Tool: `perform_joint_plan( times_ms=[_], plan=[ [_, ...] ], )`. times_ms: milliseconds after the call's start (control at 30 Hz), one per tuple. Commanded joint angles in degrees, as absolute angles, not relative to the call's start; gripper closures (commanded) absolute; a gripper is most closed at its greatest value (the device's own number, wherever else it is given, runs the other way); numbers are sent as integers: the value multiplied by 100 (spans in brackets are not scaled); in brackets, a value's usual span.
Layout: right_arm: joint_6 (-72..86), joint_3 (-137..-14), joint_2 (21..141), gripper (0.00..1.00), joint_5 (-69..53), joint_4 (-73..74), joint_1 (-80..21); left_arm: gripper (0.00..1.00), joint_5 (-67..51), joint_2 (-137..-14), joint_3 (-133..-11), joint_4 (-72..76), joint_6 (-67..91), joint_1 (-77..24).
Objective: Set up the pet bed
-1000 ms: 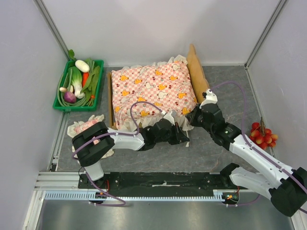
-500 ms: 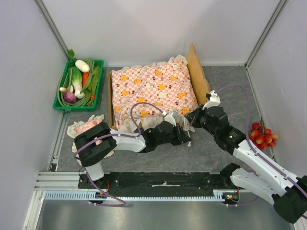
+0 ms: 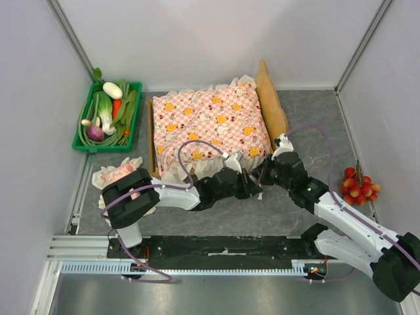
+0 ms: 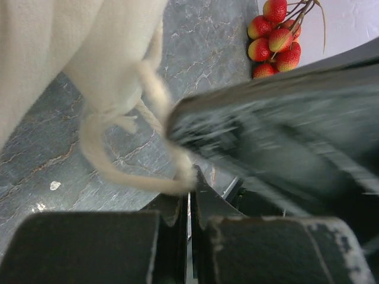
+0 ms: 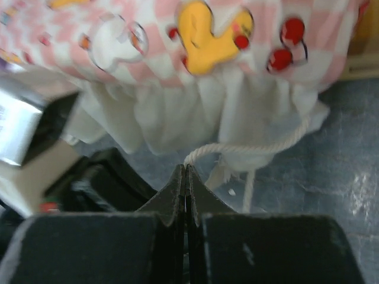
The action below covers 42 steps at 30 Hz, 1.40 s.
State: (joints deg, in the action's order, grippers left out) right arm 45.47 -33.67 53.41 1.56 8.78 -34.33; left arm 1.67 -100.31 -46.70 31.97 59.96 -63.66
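Observation:
The pet bed (image 3: pixel 270 102) is a light-wood frame at the middle back, its headboard on the right. A pink-checked mattress (image 3: pixel 210 125) covers it, with the cream frill hanging over the near edge. My left gripper (image 3: pixel 253 188) is shut on the end of a cream tie cord (image 4: pixel 118 174) from that frill, its tips (image 4: pixel 189 177) pressed together. My right gripper (image 3: pixel 262 173) sits right beside it, shut (image 5: pixel 186 169) on another cream cord (image 5: pixel 249 149) below the mattress (image 5: pixel 195 41). A small pink pillow (image 3: pixel 118 176) lies at the near left.
A green tray (image 3: pixel 81 146) of vegetables stands at the back left. A bunch of red fruit (image 3: pixel 357 185) lies by the right wall and shows again as red fruit (image 4: pixel 275 35) in the left wrist view. Grey walls close in three sides.
My right gripper has moved down and slightly toward the near side, drawing its cord close to the left gripper. The left gripper has barely moved.

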Motion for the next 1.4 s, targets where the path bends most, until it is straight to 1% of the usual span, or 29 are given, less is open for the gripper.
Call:
perform_joint_plan(
  times_ms=[0,100,233,267,333,367,400,500,533,567,633,700,767,867,900,967,1167,1367],
  plan=[
    [4641,-2989,5414,100,-254,783,-3428,98,369,-9809,-4684,3630,5695,-6504],
    [4580,-2962,5581,100,-308,808,-3437,98,404,-9774,-4685,3639,5652,-6530],
    [4465,-2848,5397,100,-158,1010,-3437,98,492,-9598,-4606,3568,5634,-6530],
    [4447,-2804,5379,97,-202,1002,-3437,98,527,-9563,-4545,3568,5651,-6530],
    [4368,-2804,5335,86,-307,1098,-3437,98,527,-9545,-4509,3560,5660,-6530],
    [4359,-2795,5283,69,-308,1142,-3437,98,527,-9545,-4500,3533,5660,-6530],
    [4359,-2769,5091,64,-255,1212,-3437,98,536,-9545,-4491,3490,5669,-6530],
    [4403,-2804,4564,59,156,1476,-3437,98,536,-9597,-4474,3446,5722,-6522],
    [4403,-2839,4440,52,289,1537,-3428,98,527,-9598,-4474,3437,5713,-6521],
    [4412,-2908,4343,49,490,1677,-3428,98,519,-9624,-4474,3428,5722,-6521],
    [4438,-2997,4193,46,667,1810,-3402,98,510,-9641,-4474,3410,5722,-6521],
    [4473,-3059,4262,45,843,1942,-3297,98,492,-9659,-4500,3393,5713,-6513],
    [4483,-3032,4472,46,774,1908,-3104,98,501,-9668,-4509,3375,5713,-6504],
    [4456,-2910,4947,48,125,1541,-2463,98,457,-9668,-4518,3340,5713,-6486],
    [4473,-2848,5087,48,-268,1364,-2165,98,457,-9668,-4518,3331,5695,-6478],
    [4570,-2647,5176,48,-465,734,-1987,98,448,-9642,-4526,3287,5660,-6478],
    [4983,-2444,5598,48,-800,-428,-1925,98,352,-9694,-4561,3278,5678,-6451],
    [5124,-2303,5853,49,-695,-835,-1907,98,290,-9721,-4614,3287,5695,-6442]
  ],
)
